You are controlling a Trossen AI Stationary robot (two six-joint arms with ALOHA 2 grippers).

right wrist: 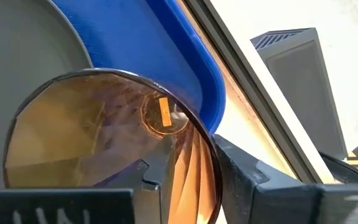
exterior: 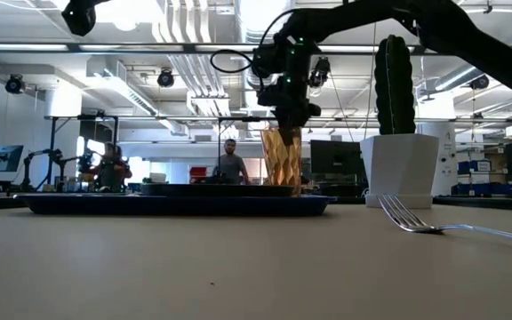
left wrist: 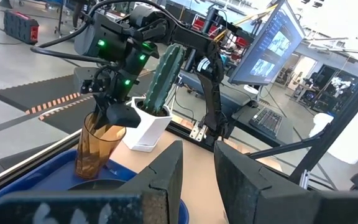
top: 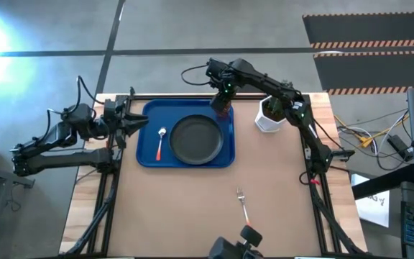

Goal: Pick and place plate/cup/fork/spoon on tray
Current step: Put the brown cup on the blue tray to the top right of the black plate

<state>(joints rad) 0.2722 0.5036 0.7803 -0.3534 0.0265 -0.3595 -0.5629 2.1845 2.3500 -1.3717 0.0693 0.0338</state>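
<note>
The blue tray [top: 146,155] lies at the table's far left. The black plate [top: 196,139] and the orange-handled spoon [top: 161,142] rest flat on it. The fork [top: 243,202] lies on the bare table near the front; it also shows in the low view [exterior: 412,218]. My right gripper [top: 223,101] is shut on the amber cup [exterior: 282,158] over the tray's far right corner. My left gripper [top: 134,122] is open and empty at the tray's left edge. My right gripper holds the cup's wall at the rim [right wrist: 199,163], with one finger [right wrist: 151,186] inside the cup and the other finger [right wrist: 253,180] outside. The fingers come from above, pointing down. The cup stands upright at the tray's far right corner; whether its base touches the tray I cannot tell.
A white pot with a green cactus [top: 269,115] stands just right of the tray's far corner, close to my right arm. Bare tabletop stretches in front of the tray and around the fork. People show in the room behind the table.
</note>
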